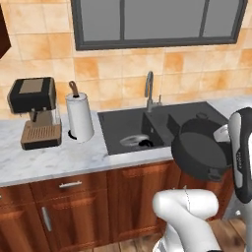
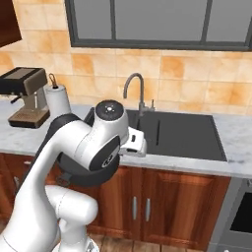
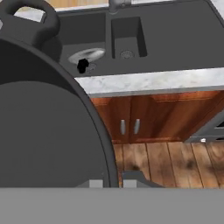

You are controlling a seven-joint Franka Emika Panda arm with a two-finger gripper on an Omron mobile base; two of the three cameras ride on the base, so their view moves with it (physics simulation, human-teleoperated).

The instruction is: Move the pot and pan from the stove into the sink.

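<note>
We saw the pot (image 3: 43,127) at the frame's left, its rim at the gripper (image 3: 114,181). The gripper pinched that rim. The pan (image 3: 87,56) lay in the sink (image 3: 175,39).

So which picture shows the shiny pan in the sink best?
The left base view: the pan lies whole in the sink's big basin, black handle visible. The hand view shows it beside the held pot. In the right base view the arm hides it.

Dark grey pot (image 1: 199,147), dark grey sink (image 1: 123,125) behind it, silver pan (image 1: 134,141) (black handle) in the sink; white-veined marble counter (image 1: 59,157), reddish-brown cabinets (image 1: 78,206) below it.
</note>
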